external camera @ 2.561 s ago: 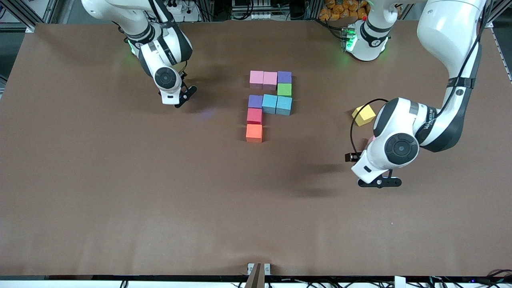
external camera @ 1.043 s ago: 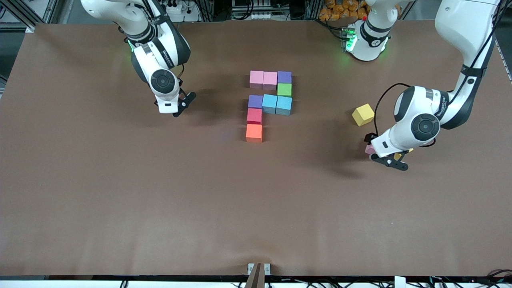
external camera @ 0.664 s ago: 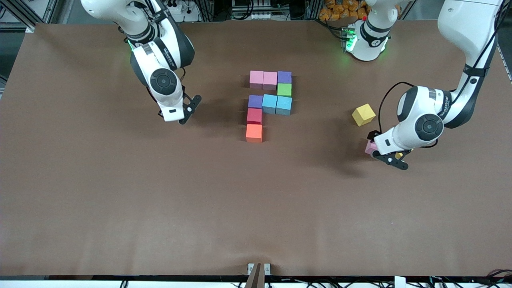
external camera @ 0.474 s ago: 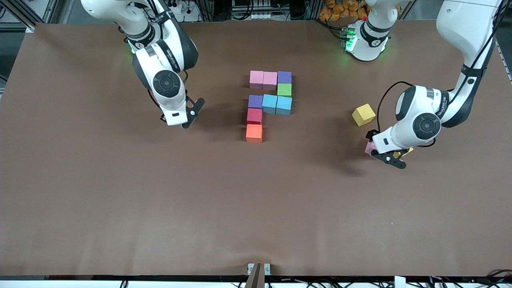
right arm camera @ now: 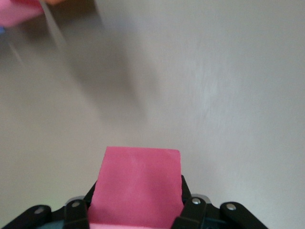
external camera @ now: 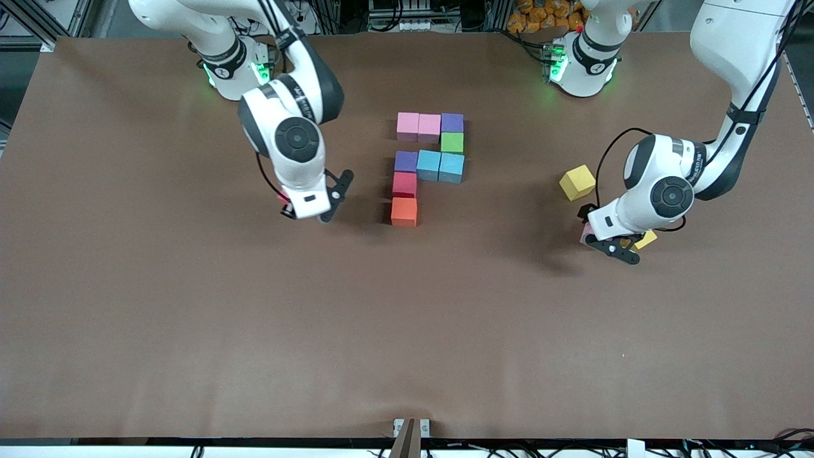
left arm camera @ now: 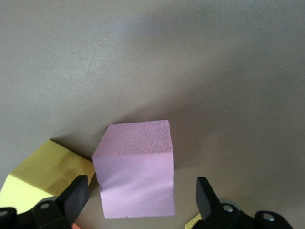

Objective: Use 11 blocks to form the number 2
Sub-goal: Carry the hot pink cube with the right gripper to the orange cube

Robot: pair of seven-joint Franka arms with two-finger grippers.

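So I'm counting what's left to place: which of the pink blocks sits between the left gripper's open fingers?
The lone pink block at the left arm's end of the table, beside a yellow cube. The left gripper straddles it; the other two pink blocks already lie in the digit's row farthest from the front camera.

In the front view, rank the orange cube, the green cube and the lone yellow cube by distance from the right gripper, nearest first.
From the right gripper:
1. Orange cube, the figure's end nearest the camera.
2. Green cube, farther up in the figure.
3. Yellow cube, toward the left arm's end.

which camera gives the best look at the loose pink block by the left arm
The left wrist view: the pink block is at its lower centre, between open jaws. The front view shows only a sliver under the left gripper. The right wrist view misses it.
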